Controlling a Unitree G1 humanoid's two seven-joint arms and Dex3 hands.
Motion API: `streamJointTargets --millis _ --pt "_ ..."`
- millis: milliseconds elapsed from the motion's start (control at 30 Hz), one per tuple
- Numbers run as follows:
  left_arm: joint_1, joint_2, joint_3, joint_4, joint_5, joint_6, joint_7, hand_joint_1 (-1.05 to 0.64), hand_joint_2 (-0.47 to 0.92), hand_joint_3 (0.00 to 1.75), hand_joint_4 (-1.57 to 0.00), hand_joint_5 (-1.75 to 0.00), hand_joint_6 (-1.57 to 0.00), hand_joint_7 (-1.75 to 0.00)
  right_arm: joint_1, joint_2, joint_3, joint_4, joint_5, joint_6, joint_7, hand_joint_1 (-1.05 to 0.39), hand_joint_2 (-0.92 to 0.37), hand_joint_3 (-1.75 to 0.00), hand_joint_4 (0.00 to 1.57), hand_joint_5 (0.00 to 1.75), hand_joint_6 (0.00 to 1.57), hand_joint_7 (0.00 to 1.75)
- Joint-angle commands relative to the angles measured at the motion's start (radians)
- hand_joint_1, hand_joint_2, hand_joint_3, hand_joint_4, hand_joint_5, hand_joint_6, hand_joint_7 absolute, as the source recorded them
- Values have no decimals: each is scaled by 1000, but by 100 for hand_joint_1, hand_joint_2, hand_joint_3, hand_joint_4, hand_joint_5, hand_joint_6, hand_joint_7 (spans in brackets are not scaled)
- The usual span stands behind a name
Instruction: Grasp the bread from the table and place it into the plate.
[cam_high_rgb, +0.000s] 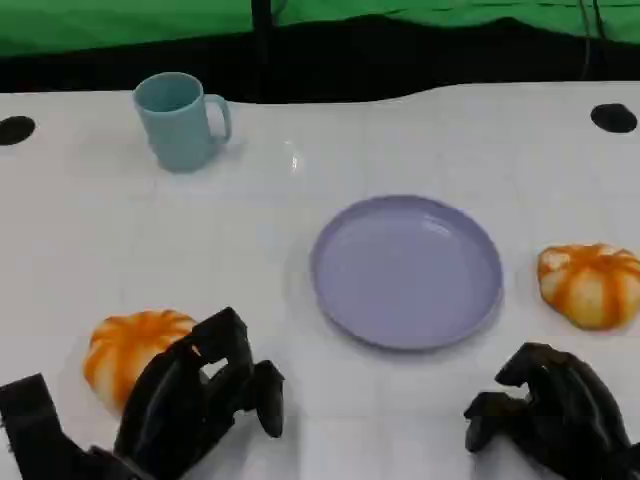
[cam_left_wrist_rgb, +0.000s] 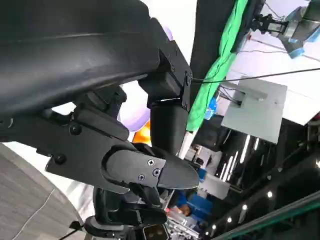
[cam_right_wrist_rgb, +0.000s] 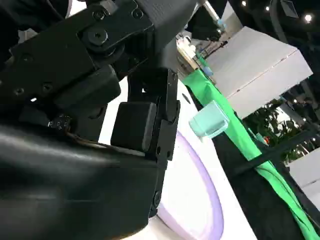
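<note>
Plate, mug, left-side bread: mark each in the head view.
plate (cam_high_rgb: 405, 272), head view, bare centre of the dish.
mug (cam_high_rgb: 178, 122), head view, outer wall of the cup body.
left bread (cam_high_rgb: 128, 347), head view, top of the orange crust.

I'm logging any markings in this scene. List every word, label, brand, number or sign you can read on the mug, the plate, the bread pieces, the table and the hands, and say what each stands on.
None: no text can be read.
The blue mug, purple plate, both bread pieces and white table are plain.
The left hand and right hand show bare black shells and screws.
Background shelf items in the left wrist view are too blurred to read.
</note>
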Motion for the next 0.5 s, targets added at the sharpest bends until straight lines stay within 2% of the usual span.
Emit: streamJointTargets --millis 33,500 --pt "3 10 7 -3 6 5 8 -77 92 16 -89 -175 -66 -175 -8 -15 -12 -2 10 0 4 -102 -75 0 157 71 157 33" --pt "9 5 9 -11 3 14 19 -77 92 16 -89 -175 -66 -175 -5 -11 -10 -13 10 2 -4 -103 -74 -1 157 71 157 32"
